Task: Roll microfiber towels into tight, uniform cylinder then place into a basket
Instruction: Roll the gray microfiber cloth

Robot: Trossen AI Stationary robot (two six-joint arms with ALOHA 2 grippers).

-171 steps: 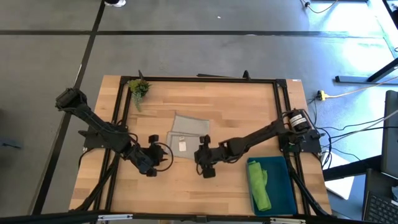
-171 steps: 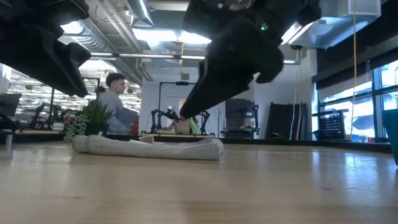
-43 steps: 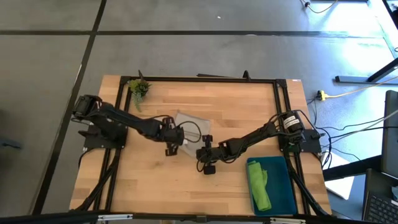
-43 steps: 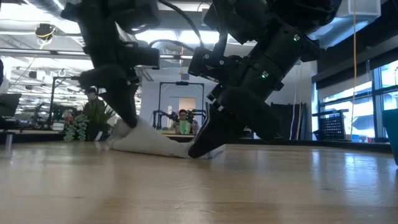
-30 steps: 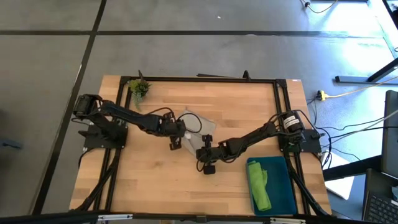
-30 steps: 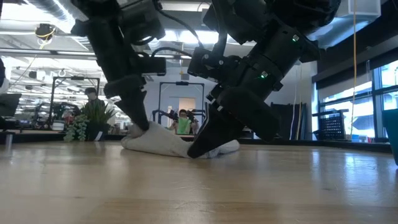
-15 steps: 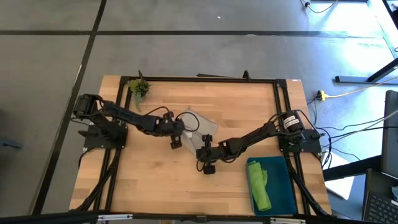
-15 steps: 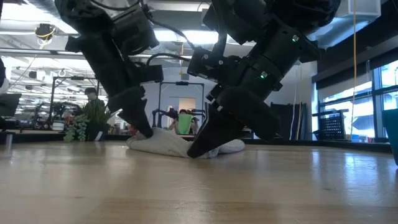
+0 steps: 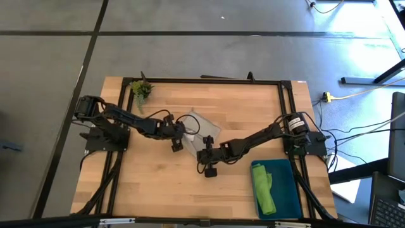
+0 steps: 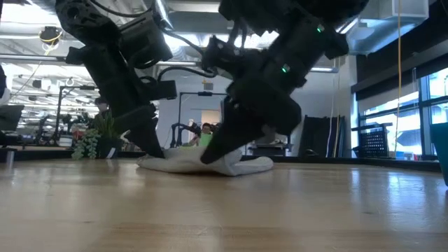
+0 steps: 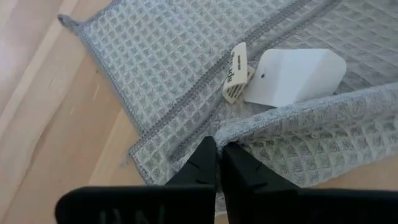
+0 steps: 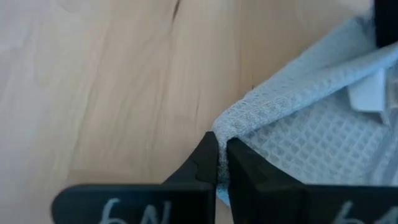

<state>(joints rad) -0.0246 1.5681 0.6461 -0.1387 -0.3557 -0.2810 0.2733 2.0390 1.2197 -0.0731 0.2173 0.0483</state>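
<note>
Both grippers point(image 11: 217, 151) point(image 12: 219, 151) pinched on rumpled, half-folded grey waffle-weave towel point(image 11: 186, 68)

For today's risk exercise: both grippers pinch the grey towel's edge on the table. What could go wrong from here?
1. The left gripper and right gripper each pinch only a thin fold of the grey towel; it might slip free.
2. The towel lies skewed and bunched, so any roll may come out uneven.
3. Its white tag could get rolled inside.

Overhead, table-level, two wrists — close

Grey towel point(image 9: 204, 127) now folded, shifted right.
</note>
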